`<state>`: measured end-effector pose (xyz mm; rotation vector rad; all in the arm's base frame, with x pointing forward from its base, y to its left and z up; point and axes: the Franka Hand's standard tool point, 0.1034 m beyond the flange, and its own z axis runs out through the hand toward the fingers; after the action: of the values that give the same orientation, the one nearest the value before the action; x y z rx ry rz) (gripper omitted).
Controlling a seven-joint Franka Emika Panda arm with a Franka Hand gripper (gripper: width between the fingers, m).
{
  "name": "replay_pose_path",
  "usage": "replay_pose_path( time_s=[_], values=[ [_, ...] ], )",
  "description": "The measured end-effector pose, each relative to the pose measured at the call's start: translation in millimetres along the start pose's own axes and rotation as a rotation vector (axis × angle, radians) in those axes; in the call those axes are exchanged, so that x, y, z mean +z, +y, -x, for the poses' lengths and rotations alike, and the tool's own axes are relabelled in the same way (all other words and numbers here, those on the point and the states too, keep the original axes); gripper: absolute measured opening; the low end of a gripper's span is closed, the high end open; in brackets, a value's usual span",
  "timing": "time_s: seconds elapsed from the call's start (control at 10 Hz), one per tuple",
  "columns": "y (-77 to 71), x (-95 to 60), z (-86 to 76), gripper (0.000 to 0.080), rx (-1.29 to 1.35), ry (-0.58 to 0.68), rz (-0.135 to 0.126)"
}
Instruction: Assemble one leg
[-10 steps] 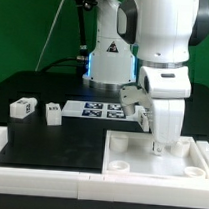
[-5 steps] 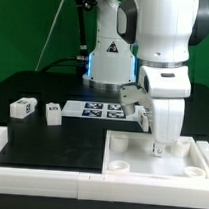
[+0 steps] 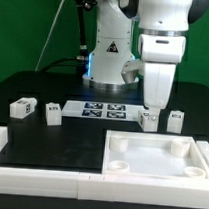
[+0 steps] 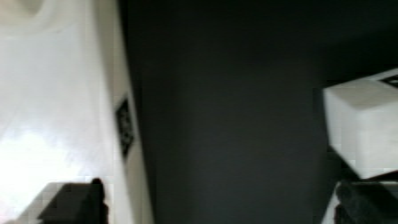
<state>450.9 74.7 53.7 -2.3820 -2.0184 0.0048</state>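
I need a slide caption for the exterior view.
Open gripper above one leg, near the tabletop; three other legs lie nearby.

The wrist view is all blurry. A white block (image 4: 365, 125) is cut off by the edge, so I cannot tell what it is. The dark fingertips (image 4: 71, 203) are cut off too. In the exterior view, the tags (image 3: 116, 111) are too small to read.

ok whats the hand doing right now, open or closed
hand: open, holding nothing
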Motion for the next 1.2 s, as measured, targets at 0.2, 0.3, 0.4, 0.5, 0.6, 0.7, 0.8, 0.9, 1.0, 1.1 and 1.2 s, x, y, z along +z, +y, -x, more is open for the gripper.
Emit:
replay_pose_path(
  time_s=[0.2, 0.3, 0.4, 0.5, 0.6, 0.7, 0.8, 0.9, 1.0, 1.1, 1.2],
  values=[
    [0.4, 1.7, 0.1, 0.0649, 0.026, 0.0, -0.003],
    [0.3, 1.9, 0.1, 0.0649, 0.069, 0.0, -0.003],
    [0.1, 1.9, -0.3, 0.0649, 0.176, 0.002, -0.005],
    [0.0, 1.9, -0.6, 0.0649, 0.288, 0.002, -0.005],
    [-1.8, 2.7, -0.2, 0.0649, 0.395, 0.001, -0.008],
    [-7.2, 3.4, -0.8, 0.0649, 0.558, 0.026, 0.009],
    [-20.4, 5.2, -2.5, 0.0649, 0.773, 0.028, -0.006],
    [-26.5, 6.5, -10.2, 0.0649, 0.981, 0.027, -0.03],
    [-29.2, 7.5, -15.1, 0.0649, 1.128, 0.032, -0.043],
    [-33.8, 9.3, -22.8, 0.0649, 1.301, 0.033, -0.058],
    [-37.7, 11.1, -30.4, 0.0649, 1.428, 0.035, -0.071]
  ],
)
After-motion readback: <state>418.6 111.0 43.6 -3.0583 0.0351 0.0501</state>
